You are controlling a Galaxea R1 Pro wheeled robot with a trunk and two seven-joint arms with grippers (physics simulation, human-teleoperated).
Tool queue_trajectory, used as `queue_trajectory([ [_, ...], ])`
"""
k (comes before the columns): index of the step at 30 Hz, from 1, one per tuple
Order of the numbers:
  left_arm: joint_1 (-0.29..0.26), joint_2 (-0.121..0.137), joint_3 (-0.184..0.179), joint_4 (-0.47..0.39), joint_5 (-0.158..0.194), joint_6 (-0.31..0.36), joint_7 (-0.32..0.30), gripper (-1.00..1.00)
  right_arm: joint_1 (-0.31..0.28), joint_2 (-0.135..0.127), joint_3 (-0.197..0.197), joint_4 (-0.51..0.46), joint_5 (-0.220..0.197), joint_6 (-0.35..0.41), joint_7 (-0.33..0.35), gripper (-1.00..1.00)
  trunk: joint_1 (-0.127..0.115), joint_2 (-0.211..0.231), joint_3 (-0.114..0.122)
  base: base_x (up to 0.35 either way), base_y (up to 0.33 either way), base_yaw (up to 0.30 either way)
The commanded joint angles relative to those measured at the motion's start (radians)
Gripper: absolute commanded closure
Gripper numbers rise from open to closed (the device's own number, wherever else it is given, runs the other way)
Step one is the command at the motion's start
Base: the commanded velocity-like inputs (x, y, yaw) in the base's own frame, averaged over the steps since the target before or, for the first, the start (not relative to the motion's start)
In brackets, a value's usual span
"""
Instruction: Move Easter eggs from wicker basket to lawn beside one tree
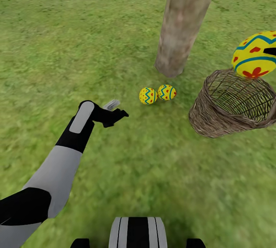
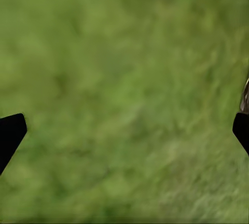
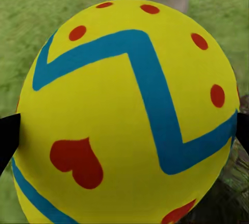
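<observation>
Two eggs [image 1: 157, 93]: down by the tree [image 1: 183, 26]
Right hand [image 3: 124, 125]: holding third egg [image 3: 127, 112] above basket [image 1: 230, 106]
Left hand [image 1: 114, 111]: wide, idle
Next: set it beside them

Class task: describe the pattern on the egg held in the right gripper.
The held egg is yellow with blue zigzag stripes, red dots and a red heart; clearest in the right wrist view.

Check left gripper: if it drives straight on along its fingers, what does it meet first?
Bare lawn, most likely. The left gripper is open and empty, with grass alone ahead between its fingertips; depth is unclear.
</observation>
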Motion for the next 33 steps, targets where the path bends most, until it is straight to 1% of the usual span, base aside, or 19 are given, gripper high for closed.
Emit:
queue_trajectory([
  [1,-0.001,0.0,-0.001,0.002,0.009,-0.001,0.01,-1.0,-0.002,-0.002,-0.021,0.0,-0.018,0.006,0.008,1.0,0.0,0.0,-0.001,0.0,0.137,0.0],
  [3,-0.001,0.002,-0.001,0.004,0.007,-0.002,0.01,-1.0,-0.002,-0.002,-0.038,-0.001,-0.044,0.009,0.008,1.0,0.0,0.0,-0.001,0.0,0.239,0.0],
  [5,-0.001,0.002,-0.001,0.003,0.007,-0.002,0.01,-1.0,-0.002,0.002,-0.042,-0.001,-0.054,0.011,0.01,1.0,0.0,0.0,-0.001,0.0,0.291,0.0],
  [8,-0.001,0.0,-0.001,0.001,0.008,-0.002,0.009,-1.0,-0.002,0.021,-0.035,-0.019,-0.056,0.028,0.01,1.0,0.0,0.0,-0.001,0.0,0.307,0.0],
  [9,-0.001,0.0,-0.001,0.001,0.008,-0.002,0.008,-1.0,-0.002,0.032,-0.02,-0.027,-0.055,0.037,0.01,1.0,0.0,0.0,-0.001,0.0,0.324,0.0],
  [10,-0.001,0.0,-0.001,0.0,0.009,-0.001,0.007,-1.0,-0.002,0.049,-0.005,-0.031,-0.054,0.042,0.01,1.0,0.0,0.0,-0.001,0.0,0.327,0.0],
  [12,-0.001,0.0,-0.001,0.0,0.01,-0.001,0.006,-1.0,-0.002,0.096,0.011,-0.033,-0.051,0.053,0.01,1.0,0.0,0.0,-0.001,0.0,0.329,0.0],
  [14,-0.001,0.001,0.0,0.001,0.009,-0.001,0.006,-1.0,-0.002,0.155,0.017,-0.034,-0.049,0.076,0.011,1.0,0.0,0.0,-0.001,0.0,0.33,0.0],
  [17,-0.001,0.002,0.0,0.004,0.008,-0.002,0.005,-1.0,-0.002,0.211,0.018,-0.029,-0.047,0.094,0.011,1.0,0.0,0.0,-0.001,0.0,0.331,0.0],
  [19,-0.001,0.0,-0.001,0.006,0.008,-0.002,0.005,-1.0,-0.003,0.261,0.017,-0.017,-0.038,0.103,0.01,1.0,0.0,0.0,-0.001,0.0,0.331,0.0],
  [20,-0.001,0.0,-0.001,0.005,0.008,-0.002,0.005,-1.0,-0.003,0.288,0.022,-0.015,-0.017,0.11,0.01,1.0,0.0,0.0,-0.001,0.0,0.331,0.0],
  [22,-0.001,0.001,0.0,0.005,0.007,-0.005,0.005,-1.0,-0.002,0.352,0.062,-0.014,0.056,0.115,0.011,1.0,0.0,0.0,-0.001,0.0,0.331,0.0],
  [23,-0.001,0.002,0.0,0.005,0.007,-0.011,0.005,-1.0,-0.002,0.379,0.073,-0.014,0.081,0.116,0.011,1.0,0.0,0.0,-0.001,0.0,0.33,0.0],
  [24,-0.001,0.004,0.001,0.002,0.008,-0.03,0.005,-1.0,0.0,0.449,0.095,-0.013,0.145,0.116,0.011,1.0,0.0,0.0,-0.001,0.0,0.307,0.0],
  [25,-0.001,0.004,0.001,0.002,0.008,-0.034,0.006,-1.0,0.002,0.475,0.1,-0.013,0.172,0.113,0.01,1.0,0.0,0.0,-0.001,0.0,0.26,0.0],
  [28,-0.001,0.008,0.002,0.002,0.007,-0.042,0.007,-1.0,0.033,0.581,0.107,-0.012,0.294,0.077,0.005,1.0,0.0,0.0,-0.001,0.0,0.083,0.0],
  [30,-0.001,0.007,0.0,0.004,0.006,-0.043,0.008,-1.0,0.092,0.626,0.108,-0.005,0.37,0.015,-0.01,1.0,0.0,0.0,-0.001,0.0,0.014,0.0],
  [31,-0.001,0.007,0.0,0.005,0.006,-0.043,0.008,-1.0,0.108,0.637,0.108,-0.002,0.399,-0.006,-0.021,1.0,0.0,0.0,-0.001,0.0,0.006,0.0],
  [33,-0.001,0.008,0.0,0.006,0.006,-0.043,0.008,-1.0,0.191,0.663,0.109,-0.007,0.457,-0.058,-0.064,1.0,0.0,0.0,-0.001,0.0,0.002,0.0],
])
